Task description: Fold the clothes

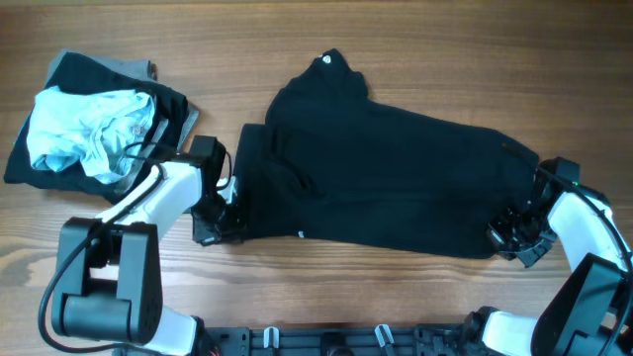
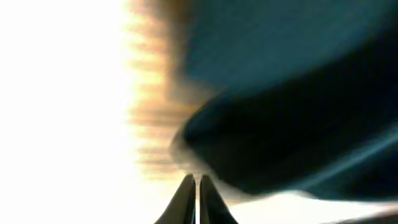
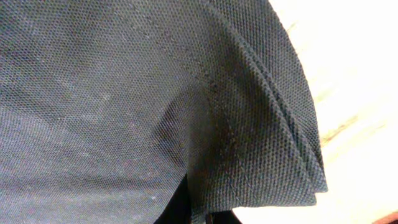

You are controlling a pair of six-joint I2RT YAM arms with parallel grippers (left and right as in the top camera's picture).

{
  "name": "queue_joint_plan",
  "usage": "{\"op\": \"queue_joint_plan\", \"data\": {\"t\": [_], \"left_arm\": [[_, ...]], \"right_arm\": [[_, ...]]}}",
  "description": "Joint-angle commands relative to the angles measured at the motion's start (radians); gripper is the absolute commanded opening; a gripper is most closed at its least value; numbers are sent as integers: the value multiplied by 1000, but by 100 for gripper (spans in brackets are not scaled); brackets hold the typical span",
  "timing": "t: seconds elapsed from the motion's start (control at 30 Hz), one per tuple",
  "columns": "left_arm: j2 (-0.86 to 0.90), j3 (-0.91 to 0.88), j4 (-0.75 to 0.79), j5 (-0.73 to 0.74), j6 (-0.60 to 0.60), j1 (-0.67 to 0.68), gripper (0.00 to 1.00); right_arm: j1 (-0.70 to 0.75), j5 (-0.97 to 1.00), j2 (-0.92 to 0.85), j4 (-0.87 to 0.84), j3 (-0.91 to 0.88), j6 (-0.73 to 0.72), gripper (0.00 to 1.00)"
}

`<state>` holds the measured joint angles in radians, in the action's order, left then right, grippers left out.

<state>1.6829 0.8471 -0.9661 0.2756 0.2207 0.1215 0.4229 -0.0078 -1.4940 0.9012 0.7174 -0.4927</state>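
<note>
Overhead, left hand (image 1: 222, 216) and right hand (image 1: 514, 237) at shirt (image 1: 386, 178) edges (table (image 1: 425, 49) beyond).

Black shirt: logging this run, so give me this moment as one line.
black shirt spread out | left gripper at its left edge | right gripper at its right edge

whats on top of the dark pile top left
A crumpled light blue garment lies on the dark pile, covering its middle. A grey layer shows at the back edge. How many pieces lie beneath is hidden.
</note>
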Motion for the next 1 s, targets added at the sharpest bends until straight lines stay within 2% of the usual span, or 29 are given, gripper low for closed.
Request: {"op": "queue_joint_plan", "data": {"t": [0.0,0.07,0.2,0.27,0.33,0.37,0.43,0.5,0.53,0.57,0.6,0.7,0.8,0.9,0.97], "left_arm": [[-34,20,-141,-1,134,-46,4],[-60,20,-199,5,132,-59,4],[-115,20,-200,32,149,-59,6],[-127,20,-167,32,150,-53,26],[-127,18,-119,39,151,-33,58],[-127,13,-92,39,151,-21,69],[-124,-10,-13,39,154,13,76],[-120,-31,37,35,154,34,74],[-116,-42,59,31,154,40,70],[-111,-53,84,26,154,41,59],[-107,-64,111,21,155,40,41],[-105,-77,163,-2,155,40,30],[-105,-77,166,-45,154,40,4],[-106,-73,135,-49,165,32,4],[-112,-58,57,-49,185,6,4]], "right_arm": [[9,57,-11,24,23,15,4],[9,54,-11,33,23,15,4],[9,25,-11,42,23,21,10],[9,23,-11,38,23,22,10],[9,23,-11,31,23,21,10],[9,23,-11,27,23,22,10],[9,23,-11,23,23,21,10],[9,23,-11,23,23,22,10],[9,23,-11,23,23,22,10],[9,23,-11,23,23,22,10],[9,23,-11,21,23,22,10],[9,23,-11,18,23,22,10],[9,23,-11,15,23,22,10],[9,23,-11,13,23,22,9],[9,23,-11,18,23,23,9]]}}
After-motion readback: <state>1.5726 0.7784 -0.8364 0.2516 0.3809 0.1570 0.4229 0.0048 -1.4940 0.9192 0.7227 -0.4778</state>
